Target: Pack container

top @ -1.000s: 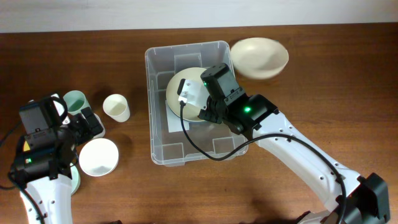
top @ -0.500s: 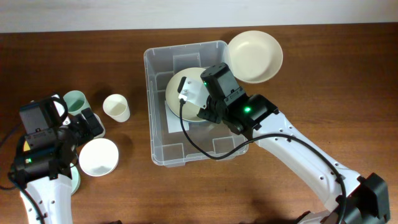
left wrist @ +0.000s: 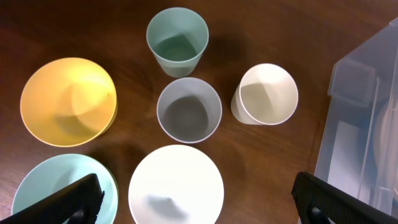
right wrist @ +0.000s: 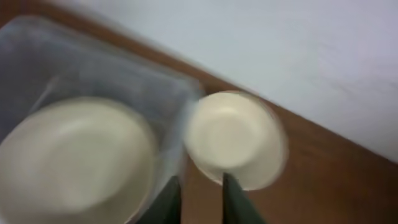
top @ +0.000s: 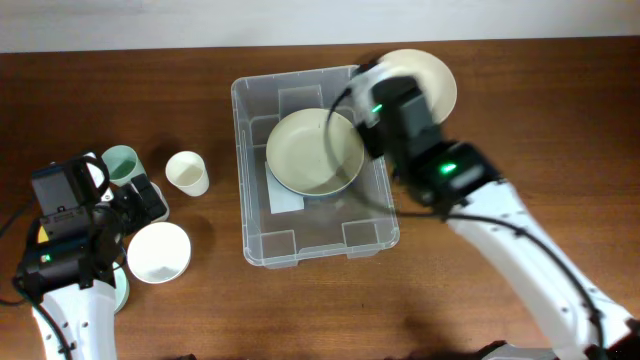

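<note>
The container (top: 240, 170) is a large clear bin at the table's middle; its corner also shows in the left wrist view (left wrist: 367, 93). A wide cream bowl (top: 312, 152) lies inside it, also blurred in the right wrist view (right wrist: 74, 155). A second cream bowl (top: 435, 80) sits on the table just past the bin's far right corner (right wrist: 233, 137). My right gripper (right wrist: 202, 199) hangs above that corner, fingers a narrow gap apart, holding nothing. My left gripper (left wrist: 199, 199) is wide open and empty above a white bowl (left wrist: 176, 186).
Left of the bin are a green cup (left wrist: 177, 38), a grey cup (left wrist: 189, 115), a cream cup (left wrist: 266, 93), a yellow bowl (left wrist: 68, 101) and a pale green bowl (left wrist: 56, 186). The cream cup (top: 187, 172) and the white bowl (top: 158, 252) also show in the overhead view.
My right gripper has left the cream bowl in the bin and swung up and right, over the bin's far right corner. The second cream bowl rocked. The left arm has not moved.
</note>
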Robot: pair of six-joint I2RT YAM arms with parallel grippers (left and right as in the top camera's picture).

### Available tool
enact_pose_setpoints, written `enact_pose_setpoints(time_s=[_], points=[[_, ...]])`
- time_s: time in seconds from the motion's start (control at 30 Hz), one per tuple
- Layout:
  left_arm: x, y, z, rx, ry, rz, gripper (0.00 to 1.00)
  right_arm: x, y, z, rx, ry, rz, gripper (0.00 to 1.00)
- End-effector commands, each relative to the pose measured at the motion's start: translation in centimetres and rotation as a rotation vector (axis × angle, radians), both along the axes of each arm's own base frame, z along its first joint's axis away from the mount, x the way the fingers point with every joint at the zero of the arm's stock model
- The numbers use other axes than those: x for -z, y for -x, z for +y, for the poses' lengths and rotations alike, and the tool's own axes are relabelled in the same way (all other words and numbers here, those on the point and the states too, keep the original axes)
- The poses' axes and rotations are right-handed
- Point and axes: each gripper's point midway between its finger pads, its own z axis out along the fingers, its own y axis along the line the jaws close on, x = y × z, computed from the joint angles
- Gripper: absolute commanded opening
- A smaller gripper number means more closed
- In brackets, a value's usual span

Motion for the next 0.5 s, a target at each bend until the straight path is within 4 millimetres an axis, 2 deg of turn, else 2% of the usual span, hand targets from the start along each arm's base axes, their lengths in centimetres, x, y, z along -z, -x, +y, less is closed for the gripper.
enact_pose_setpoints(time_s=[0.0, 0.03, 0.07, 0.1, 0.13, 0.17, 0.23, 0.3, 0.47], points=[[-0.7, -0.1, 0.0, -0.008, 0.011, -0.021, 0.99, -4.6, -1.2, -5.5, 0.199, -0.191, -0.072, 0.34], [-0.7, -0.1, 0.0, -0.008, 0.011, -0.021, 0.99, -5.2, -1.5, -7.1, 0.222, -0.222, -0.072, 0.41], [-0.7, -0.1, 0.0, -0.008, 0.011, -0.022, 0.99, -5.6, -1.7, -8.4, 0.253, -0.243, -0.075, 0.54], [-0.7, -0.1, 0.0, -0.008, 0.011, -0.021, 0.99, -6.2, -2.0, -10.0, 0.276, -0.257, -0.081, 0.80], [-0.7, -0.1, 0.0, -0.008, 0.011, -0.021, 0.99, -6.7, -2.3, -11.4, 0.296, -0.268, -0.087, 0.92], [-0.7, -0.1, 0.0, -0.008, 0.011, -0.021, 0.99, -7.1, -2.5, -12.4, 0.310, -0.277, -0.089, 0.99], [-0.7, -0.1, 0.0, -0.008, 0.011, -0.021, 0.99, -7.6, -3.0, -13.9, 0.327, -0.291, -0.079, 0.99], [-0.7, -0.1, 0.0, -0.008, 0.011, -0.022, 1.00, -7.2, -4.3, -15.1, 0.330, -0.313, -0.028, 0.99], [-0.7, -0.1, 0.0, -0.008, 0.011, -0.022, 0.99, -2.8, -8.0, -15.1, 0.301, -0.362, 0.143, 0.99]])
